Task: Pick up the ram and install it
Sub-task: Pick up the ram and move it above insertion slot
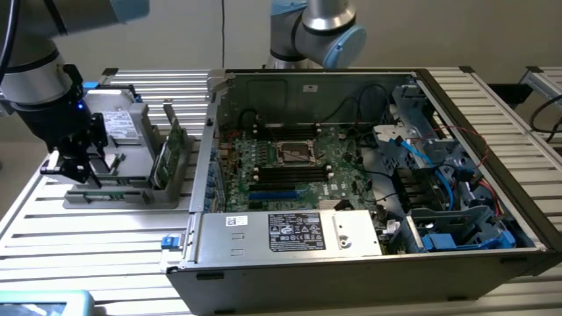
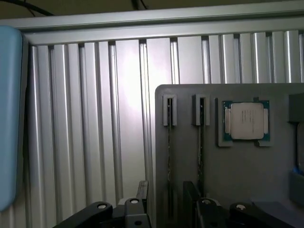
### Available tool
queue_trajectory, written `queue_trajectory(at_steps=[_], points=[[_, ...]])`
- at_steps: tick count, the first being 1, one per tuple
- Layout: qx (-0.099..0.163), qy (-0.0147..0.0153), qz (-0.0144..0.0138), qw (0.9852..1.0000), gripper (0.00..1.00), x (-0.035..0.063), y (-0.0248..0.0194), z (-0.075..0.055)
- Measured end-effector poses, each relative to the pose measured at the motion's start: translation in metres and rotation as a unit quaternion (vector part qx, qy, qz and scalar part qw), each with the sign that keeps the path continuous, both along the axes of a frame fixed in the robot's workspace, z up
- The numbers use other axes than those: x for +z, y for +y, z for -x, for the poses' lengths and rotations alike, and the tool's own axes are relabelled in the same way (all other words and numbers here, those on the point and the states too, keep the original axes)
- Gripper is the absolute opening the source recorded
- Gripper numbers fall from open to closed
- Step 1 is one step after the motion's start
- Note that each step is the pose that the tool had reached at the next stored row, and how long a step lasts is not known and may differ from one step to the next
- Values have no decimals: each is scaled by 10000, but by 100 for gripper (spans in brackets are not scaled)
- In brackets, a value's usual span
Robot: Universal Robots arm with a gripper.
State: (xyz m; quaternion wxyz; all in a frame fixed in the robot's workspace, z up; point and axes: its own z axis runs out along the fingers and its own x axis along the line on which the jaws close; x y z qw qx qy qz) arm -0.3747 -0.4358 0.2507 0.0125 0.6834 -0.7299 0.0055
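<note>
Currently black claw released, jaws partly open. Beneath its gap, thin green ram stick stands edgewise in grey slotted holder.

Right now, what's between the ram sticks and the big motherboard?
The computer case's metal side wall stands between the ram and the motherboard, in the exterior view.

No text legible. Print on the power-supply label and on the processor lid is too small to read.
</note>
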Motion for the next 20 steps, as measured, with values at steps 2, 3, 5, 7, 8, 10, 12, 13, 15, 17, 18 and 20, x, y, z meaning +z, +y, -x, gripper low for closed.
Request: queue_trajectory(at_steps=[2,3,5,7,8,10,12,13,15,17,18,20], points=[[10,-20,-1,10000,42,-30,0,10],[13,-24,0,10000,42,-46,0,10],[16,-26,0,10000,42,-82,-1,11],[19,-26,0,10000,42,-118,0,11],[21,-27,0,10000,42,-137,2,11],[21,-27,2,10000,42,-173,7,3],[22,-27,9,10000,42,-209,11,-7],[22,-27,14,10000,42,-229,13,-16],[23,-27,25,10000,42,-264,17,-28],[24,-27,37,10000,42,-298,18,-33],[24,-27,43,10000,42,-314,19,-36],[26,-25,53,10000,42,-339,22,-39]])
